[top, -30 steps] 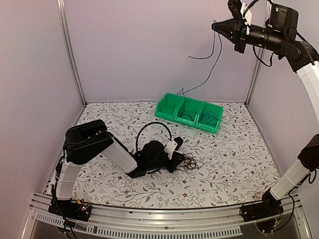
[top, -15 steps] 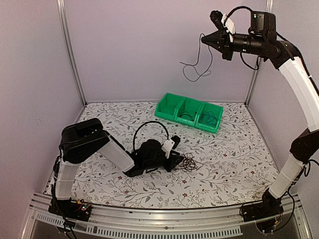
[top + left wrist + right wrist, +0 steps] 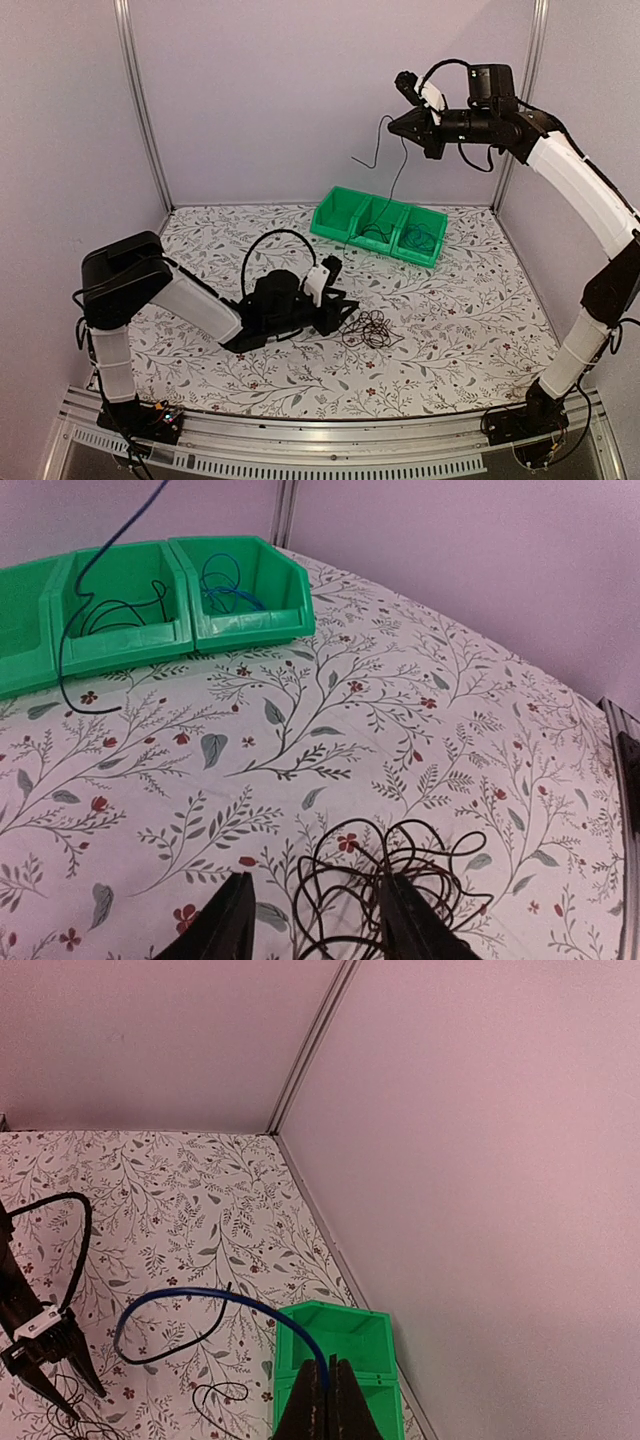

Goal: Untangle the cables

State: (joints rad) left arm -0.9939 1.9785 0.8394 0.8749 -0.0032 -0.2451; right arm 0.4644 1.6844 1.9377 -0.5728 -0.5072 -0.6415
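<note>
Lilac-walled booth, floral surface (image 3: 470, 330). Top view: right fingers (image 3: 398, 124) are clenched on the blue cable (image 3: 400, 175), held high above the bins (image 3: 322, 222), probably to draw it clear. The tangle (image 3: 372, 328) lies well in front of the bins. Left wrist: left fingers (image 3: 235, 925) are spread around the tangle's near loops, gripping nothing. Right wrist: the blue cable arcs up and left, away from the bins.

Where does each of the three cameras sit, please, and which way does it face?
Top external: above and behind the bases, looking down across the table; both arms show, left arm low, right arm raised.
Left wrist: low over the table, facing the green bins; the open left jaws frame a dark cable tangle.
Right wrist: high up, looking down at the corner; the right jaws, shut on a blue cable.
Shared: all three show the bins and the blue cable.
</note>
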